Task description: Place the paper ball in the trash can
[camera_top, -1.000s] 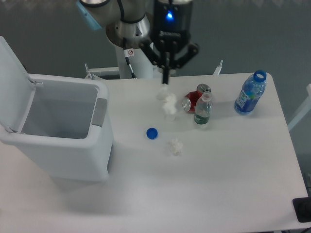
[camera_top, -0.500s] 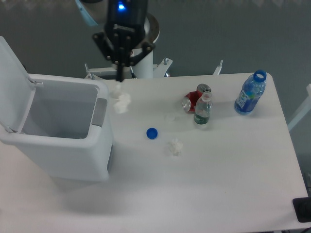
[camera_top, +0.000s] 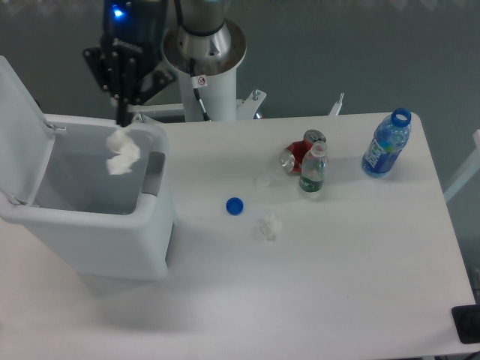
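The paper ball [camera_top: 122, 152], a white wrinkly elongated wad, hangs from my gripper [camera_top: 121, 120] over the open trash can [camera_top: 90, 217]. The gripper's fingers are shut on the top of the wad, above the can's right rear rim. The trash can is a large white bin at the left of the table with its lid [camera_top: 21, 135] swung up and a grey handle panel [camera_top: 154, 175] on its right side. I see nothing else inside the can.
A smaller round white wad [camera_top: 269, 226] and a blue bottle cap [camera_top: 235, 205] lie mid-table. A crushed red can [camera_top: 299, 154], a small green-label bottle [camera_top: 313, 171] and a blue open bottle [camera_top: 386, 144] stand at the back right. The arm's base column [camera_top: 204, 60] is behind the table.
The gripper has carried the paper ball leftward from the table's middle, past the can's right rim, to above the can's opening. Nothing else on the table has moved.
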